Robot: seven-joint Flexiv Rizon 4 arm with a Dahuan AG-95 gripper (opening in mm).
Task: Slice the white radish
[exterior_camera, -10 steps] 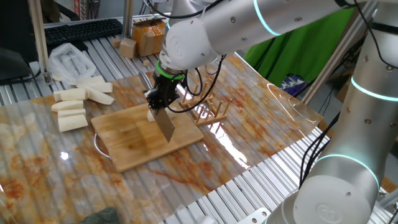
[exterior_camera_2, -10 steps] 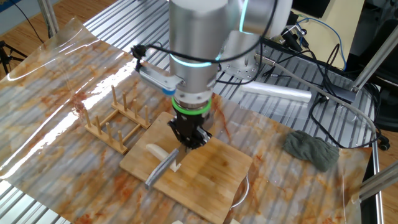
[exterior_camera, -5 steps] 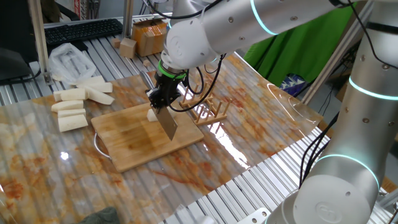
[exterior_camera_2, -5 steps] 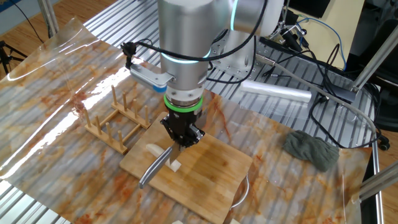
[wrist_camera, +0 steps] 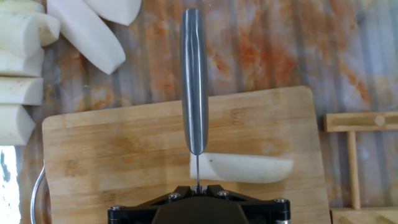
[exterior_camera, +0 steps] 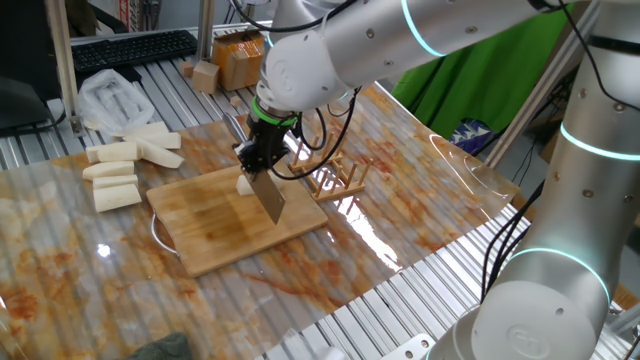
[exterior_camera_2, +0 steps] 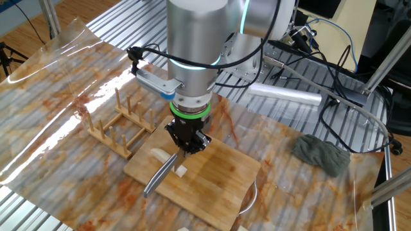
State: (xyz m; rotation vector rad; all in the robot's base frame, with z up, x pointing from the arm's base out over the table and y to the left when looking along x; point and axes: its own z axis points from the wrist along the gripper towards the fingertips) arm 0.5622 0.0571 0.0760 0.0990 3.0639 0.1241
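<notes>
My gripper is shut on a grey metal knife that slants down over the wooden cutting board. The white radish, a long creamy stick, lies on the board right under the gripper. In the hand view the knife runs straight away from the gripper and crosses the stick's left end. In the other fixed view the radish shows on both sides of the knife below the gripper. Whether the edge touches the radish I cannot tell.
Several longer white radish sticks lie left of the board, a plastic bag behind them. A wooden peg rack stands close to the board's far side. A grey cloth lies on the table. A metal rim shows under the board.
The gripper and knife shifted a little sideways along the radish during the first half second, then held still. The radish has not moved.
</notes>
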